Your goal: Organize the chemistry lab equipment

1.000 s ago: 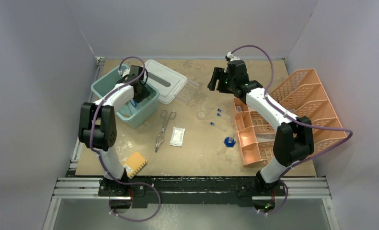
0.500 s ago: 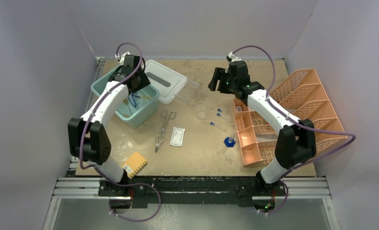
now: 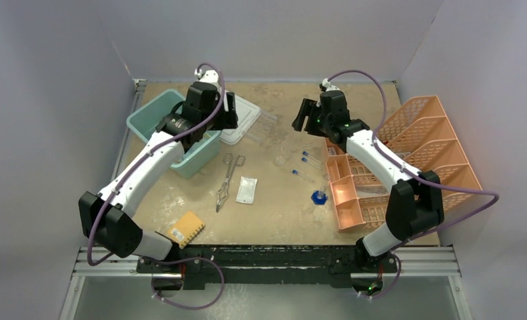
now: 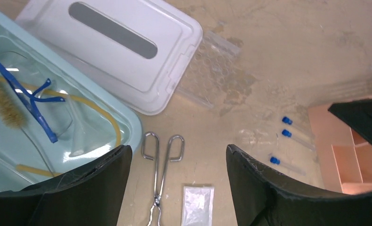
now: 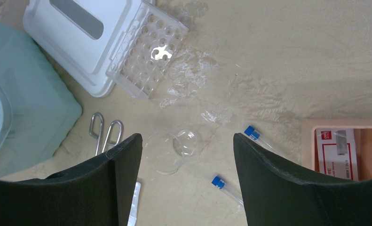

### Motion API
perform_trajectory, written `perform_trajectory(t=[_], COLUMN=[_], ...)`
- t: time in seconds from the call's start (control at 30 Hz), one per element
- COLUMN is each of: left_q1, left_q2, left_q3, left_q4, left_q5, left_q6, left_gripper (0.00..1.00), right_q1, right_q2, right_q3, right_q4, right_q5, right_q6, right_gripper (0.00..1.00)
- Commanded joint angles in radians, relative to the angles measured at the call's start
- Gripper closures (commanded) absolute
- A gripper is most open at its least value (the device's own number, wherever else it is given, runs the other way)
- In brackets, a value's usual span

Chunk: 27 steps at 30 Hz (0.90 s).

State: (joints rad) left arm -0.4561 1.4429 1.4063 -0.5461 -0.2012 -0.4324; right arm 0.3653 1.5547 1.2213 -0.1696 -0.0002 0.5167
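My left gripper (image 3: 230, 110) is open and empty, high above the white lid's right edge (image 4: 179, 188). Below it lie the metal tongs (image 4: 162, 169), a white packet (image 4: 198, 205) and the clear tube rack (image 4: 212, 77). The blue-rimmed glasses (image 4: 33, 101), tan tubing (image 4: 99, 110) and bristle brush (image 4: 5, 106) lie in the teal bin (image 3: 140, 120). My right gripper (image 3: 304, 115) is open and empty (image 5: 187, 183), above a clear beaker (image 5: 165, 150) and blue-capped test tubes (image 5: 259, 139). Three tubes (image 3: 312, 159) lie left of the peach organiser.
The white lid (image 3: 244, 113) lies beside the bin. The peach compartment organiser (image 3: 354, 193) and an orange file rack (image 3: 434, 140) stand at the right. A small blue part (image 3: 319, 197) lies near the organiser. A yellow notebook (image 3: 187, 228) lies at the front left.
My left gripper has risen out of the teal bin and swung right, over the white lid. My right gripper has barely moved.
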Motion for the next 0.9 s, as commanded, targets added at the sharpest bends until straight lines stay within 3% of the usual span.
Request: perform_trajectory(t=[0.0, 0.3, 0.67, 0.87], left_q1=[-0.038, -0.136, -0.148, -0.15], left_q2=[-0.03, 0.014, 0.08, 0.145], left_q3=[-0.049, -0.208, -0.386, -0.436], left_q4=[0.048, -0.027, 0.017, 0.014], left_q5=[0.08, 0.058, 0.052, 0.048], left_q6=[0.065, 0.063, 0.005, -0.025], left_gripper=[0.28, 0.32, 0.33, 0.4], right_q1=[-0.005, -0.011, -0.012, -0.011], right_q2=[-0.058, -0.109, -0.136, -0.152], right_q3=[0.028, 0.064, 0.006, -0.006], right_q4=[-0.009, -0.056, -0.001, -0.003], right_q5=[0.069, 0.153, 0.11, 0.12], right_q6=[0.002, -0.019, 0.002, -0.018], right_gripper=[0.27, 0.26, 0.26, 0.26])
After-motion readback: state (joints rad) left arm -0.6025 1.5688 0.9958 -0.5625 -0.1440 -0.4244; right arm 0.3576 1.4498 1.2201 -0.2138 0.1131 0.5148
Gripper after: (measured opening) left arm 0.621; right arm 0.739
